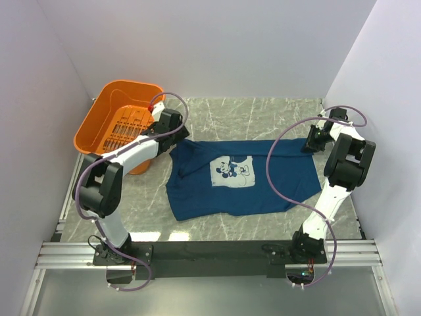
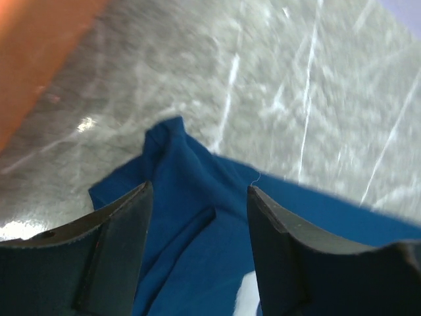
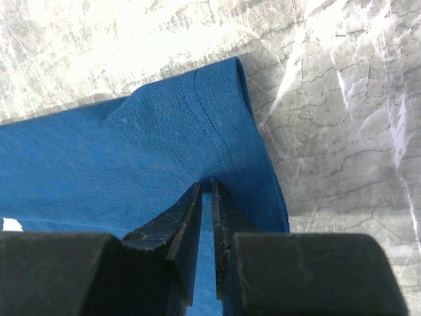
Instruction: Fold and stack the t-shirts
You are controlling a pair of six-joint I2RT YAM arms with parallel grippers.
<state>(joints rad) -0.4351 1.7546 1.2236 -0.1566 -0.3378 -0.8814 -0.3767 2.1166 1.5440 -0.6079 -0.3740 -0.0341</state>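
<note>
Beside the orange basket [image 1: 94,129], left gripper [image 2: 197,192] gapes over t-shirt [image 1: 279,179]; right gripper [image 3: 206,186] clamps it.

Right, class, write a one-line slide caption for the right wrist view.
Right gripper pinching the stitched hem of a blue t-shirt above a marble-patterned table.

You have a marbled grey table [image 1: 250,112] carrying the blue t-shirt [image 1: 276,187] spread mid-table and an orange basket [image 1: 92,131] at its far-left corner
</note>
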